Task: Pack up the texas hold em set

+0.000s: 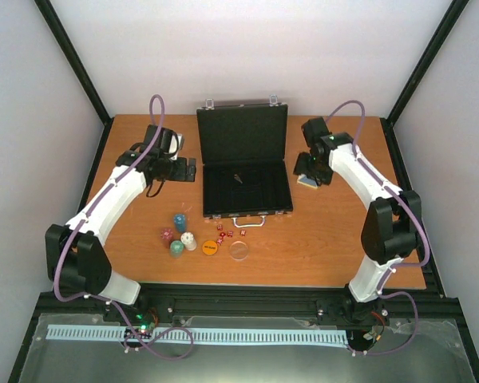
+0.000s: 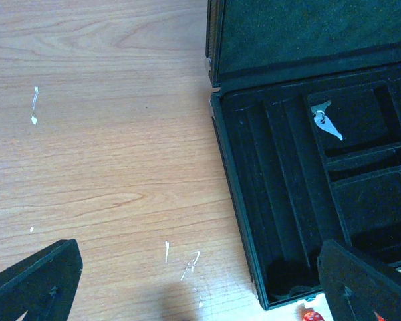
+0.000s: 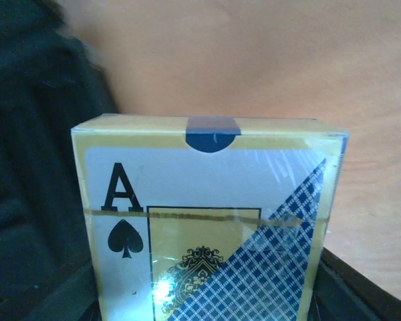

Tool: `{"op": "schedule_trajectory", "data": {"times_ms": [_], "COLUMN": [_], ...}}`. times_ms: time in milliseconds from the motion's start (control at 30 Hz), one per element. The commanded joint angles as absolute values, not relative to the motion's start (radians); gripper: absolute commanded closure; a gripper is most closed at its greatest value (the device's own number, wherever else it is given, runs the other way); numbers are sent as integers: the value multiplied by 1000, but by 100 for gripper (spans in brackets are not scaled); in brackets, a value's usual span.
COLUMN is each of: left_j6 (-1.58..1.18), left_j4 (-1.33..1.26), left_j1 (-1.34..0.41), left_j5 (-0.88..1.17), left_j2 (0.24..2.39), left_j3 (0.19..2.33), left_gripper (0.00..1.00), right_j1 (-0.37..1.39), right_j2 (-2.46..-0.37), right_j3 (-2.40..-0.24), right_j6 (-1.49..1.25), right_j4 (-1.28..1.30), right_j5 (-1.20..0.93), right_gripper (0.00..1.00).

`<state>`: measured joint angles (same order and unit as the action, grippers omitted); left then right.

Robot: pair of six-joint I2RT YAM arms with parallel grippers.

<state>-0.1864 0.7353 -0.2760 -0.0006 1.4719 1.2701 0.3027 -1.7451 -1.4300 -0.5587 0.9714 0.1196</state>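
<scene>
R: my right gripper (image 1: 310,179) is pinching the card deck (image 3: 207,221) right of centre, just beside the open briefcase (image 1: 241,134) | L: my left gripper (image 2: 200,287) is hanging spread wide, left of centre | chip stacks (image 1: 178,235) are sitting lower centre

The orange-brown wooden table (image 1: 335,239) bears a black briefcase (image 1: 255,195) lying open at its middle, with the lid raised on the far side and the handle toward the near edge. Near-left of the case four small chip stacks stand close together: a blue stack (image 1: 180,223), a red stack (image 1: 166,235), a green stack (image 1: 176,248) and a white stack (image 1: 189,241). Just right of them lie an orange disc (image 1: 209,248) and a clear disc (image 1: 239,250), with red dice (image 1: 221,235) between these and the case. A card deck (image 1: 308,182) is just right of the case; it is held up off the wood in the right gripper. Pale scuffs (image 2: 34,107) mark the wood left of the case.
</scene>
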Motion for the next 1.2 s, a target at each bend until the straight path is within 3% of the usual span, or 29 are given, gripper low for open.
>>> {"op": "schedule_trajectory", "data": {"times_ms": [0,400,633,867,1167], "left_j6": [-176,-210,-233,-207,-206], "left_j4": [738,730,664,712,793], "left_j1": [-279,-279,-279,-280,-279], "left_j5": [-11,-55,-72,-60,-22], "left_j2": [1443,1386,1306,1271,1230], "left_j3": [1256,1216,1114,1146,1199], "left_gripper": [0,0,0,0,0], "right_j1": [318,531,590,634,727], "right_j2": [-1795,-1911,-1933,-1916,-2007], "right_j3": [-1566,-1704,-1639,-1539,-1581], "right_j6": [-715,-1111,-1229,-1358,-1525], "right_j4": [971,759,639,558,564], "right_j5": [-35,0,21,100,206], "right_gripper": [52,52,53,52,49]}}
